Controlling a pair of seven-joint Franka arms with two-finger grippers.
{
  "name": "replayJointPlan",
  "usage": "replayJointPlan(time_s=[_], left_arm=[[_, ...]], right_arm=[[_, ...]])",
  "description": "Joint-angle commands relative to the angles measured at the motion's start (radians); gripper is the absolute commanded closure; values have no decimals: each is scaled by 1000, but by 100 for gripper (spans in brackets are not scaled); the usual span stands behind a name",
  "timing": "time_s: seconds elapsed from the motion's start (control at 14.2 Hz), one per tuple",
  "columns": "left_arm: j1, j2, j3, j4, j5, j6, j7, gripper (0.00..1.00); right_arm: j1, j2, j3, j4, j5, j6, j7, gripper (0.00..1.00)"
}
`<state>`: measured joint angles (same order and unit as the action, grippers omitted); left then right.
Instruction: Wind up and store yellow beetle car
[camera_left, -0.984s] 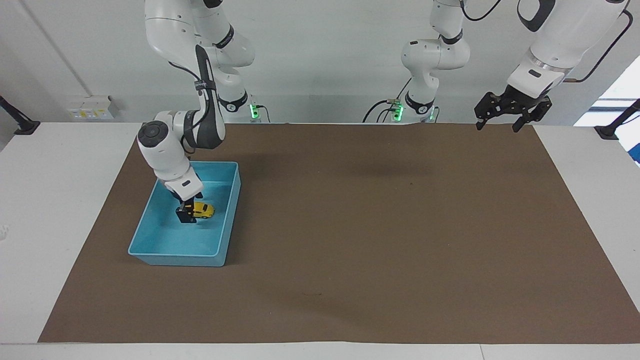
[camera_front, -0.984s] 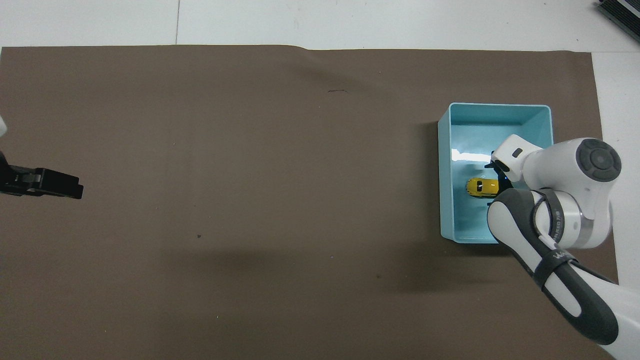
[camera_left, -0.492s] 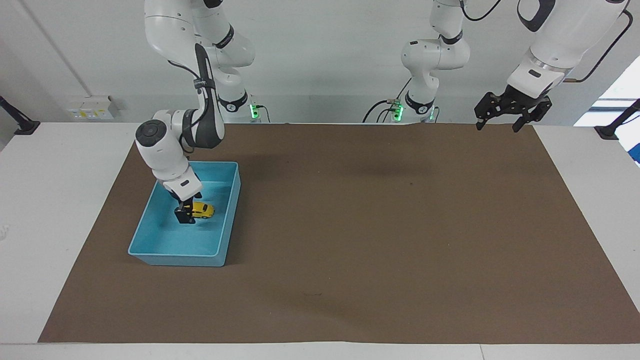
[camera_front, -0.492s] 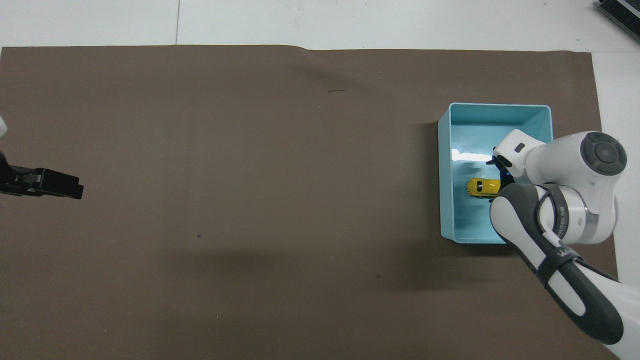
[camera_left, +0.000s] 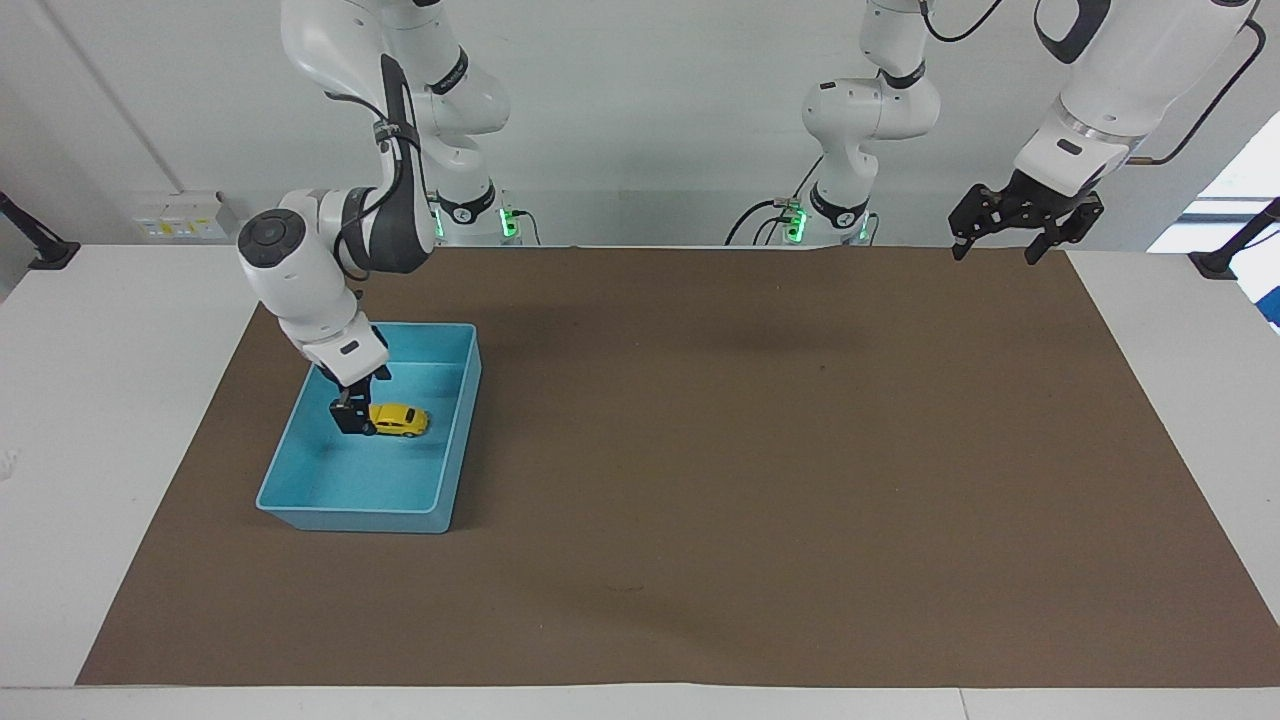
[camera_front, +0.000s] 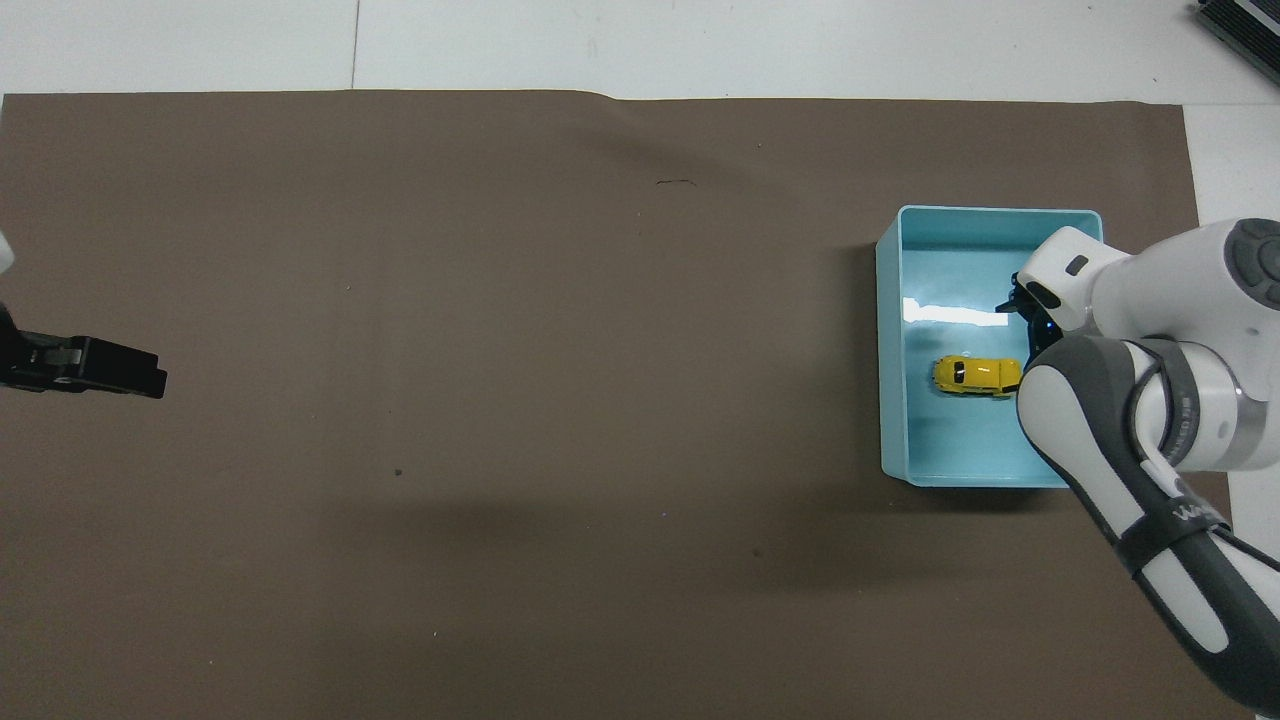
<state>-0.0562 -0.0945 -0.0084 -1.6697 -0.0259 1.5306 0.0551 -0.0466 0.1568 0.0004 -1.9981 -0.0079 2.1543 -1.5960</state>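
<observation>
The yellow beetle car (camera_left: 399, 420) lies on its wheels on the floor of the blue bin (camera_left: 300, 505); in the overhead view the car (camera_front: 978, 375) sits mid-bin (camera_front: 890, 350). My right gripper (camera_left: 350, 417) hangs above the car, open and holding nothing. In the overhead view the right gripper (camera_front: 1028, 325) is partly hidden by its own arm. My left gripper (camera_left: 1003, 248) waits open and empty, raised above the mat's corner near its base; only its tip (camera_front: 150, 381) shows in the overhead view.
A brown mat (camera_left: 700, 450) covers most of the white table (camera_left: 100, 400). The bin stands on the mat toward the right arm's end. The right arm's elbow (camera_front: 1150, 420) overhangs the bin's near corner.
My right gripper has risen almost straight up from the car. The car stays on the bin floor. The left arm has not moved.
</observation>
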Motion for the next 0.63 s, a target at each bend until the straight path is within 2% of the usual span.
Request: replayJointPlan(time_s=[0.0, 0.35, 0.56], left_arm=[[16, -5, -10, 5, 6, -6, 5, 0], [16, -5, -10, 5, 6, -6, 5, 0], [16, -5, -10, 5, 6, -6, 5, 0]], right_arm=[[-10, -13, 10, 59, 25, -77, -1, 0], [-10, -19, 15, 139, 66, -192, 10, 0], [-4, -20, 21, 159, 66, -200, 11, 0]])
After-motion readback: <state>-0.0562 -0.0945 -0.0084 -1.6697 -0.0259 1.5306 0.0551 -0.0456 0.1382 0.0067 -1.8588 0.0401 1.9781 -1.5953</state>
